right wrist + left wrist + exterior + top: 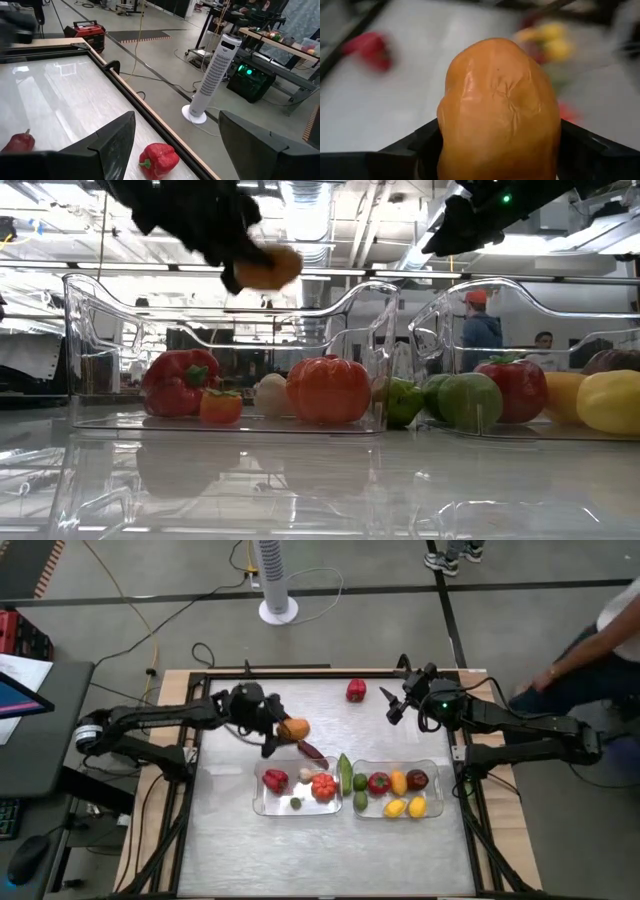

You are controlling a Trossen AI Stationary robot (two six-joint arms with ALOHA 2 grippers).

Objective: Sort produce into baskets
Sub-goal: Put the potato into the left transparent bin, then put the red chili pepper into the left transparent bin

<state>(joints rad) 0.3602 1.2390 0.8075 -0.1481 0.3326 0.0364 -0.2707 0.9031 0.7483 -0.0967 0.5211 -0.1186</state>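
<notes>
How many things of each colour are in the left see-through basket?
In the left basket:
red pepper: 1
white bulb: 1
orange pieces: 2
Total: 4

A grey concrete floor [120, 600] surrounds the pale tabletop [230, 840], crossed by dark lines and loose cables. A white tower fan [212, 75] stands just beyond the table's far edge. A red generator-like box [89, 31] sits farther off, near workbenches [280, 50]. Overhead, ceiling ducts [330, 210] run, possibly with strip lights.
</notes>
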